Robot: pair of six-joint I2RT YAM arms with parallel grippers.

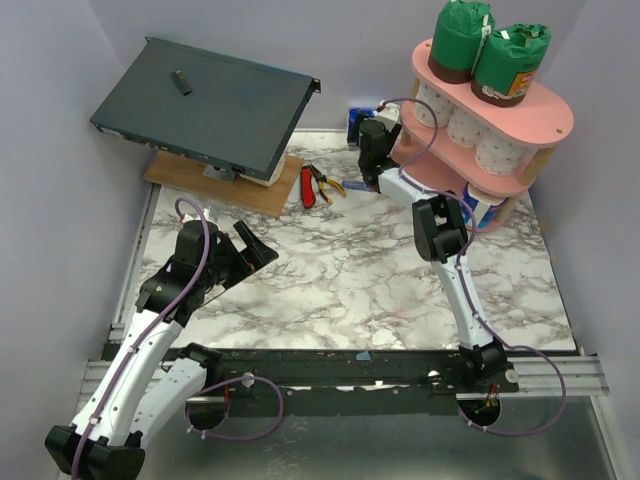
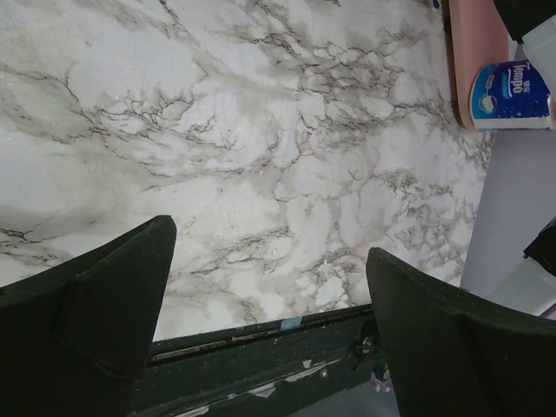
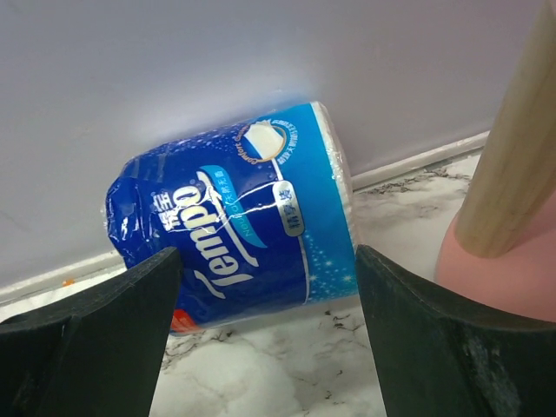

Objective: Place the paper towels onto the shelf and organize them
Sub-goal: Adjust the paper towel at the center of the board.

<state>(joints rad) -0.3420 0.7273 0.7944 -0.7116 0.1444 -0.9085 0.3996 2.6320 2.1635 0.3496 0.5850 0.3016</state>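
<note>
The jaws of the right gripper (image 3: 265, 261) stand open either side of a blue-and-white wrapped paper towel roll (image 3: 234, 230), lying beside the pink three-tier shelf (image 1: 553, 118). I judge the step is grasping: next they must close and lift. The left gripper (image 2: 269, 252), jaws open, hangs above the marble worktop (image 2: 217, 130). The shelf carries green-wrapped rolls (image 1: 465, 40) on top, dotted white rolls (image 1: 468, 125) midway, one blue roll (image 1: 482, 213) below.

a white tabletop (image 1: 330, 290) veined in grey marble is enclosed on three sides by plain lavender walls (image 1: 60, 150). its near edge is bordered by a dark rail (image 1: 340, 368), and everything is evenly lit.
</note>
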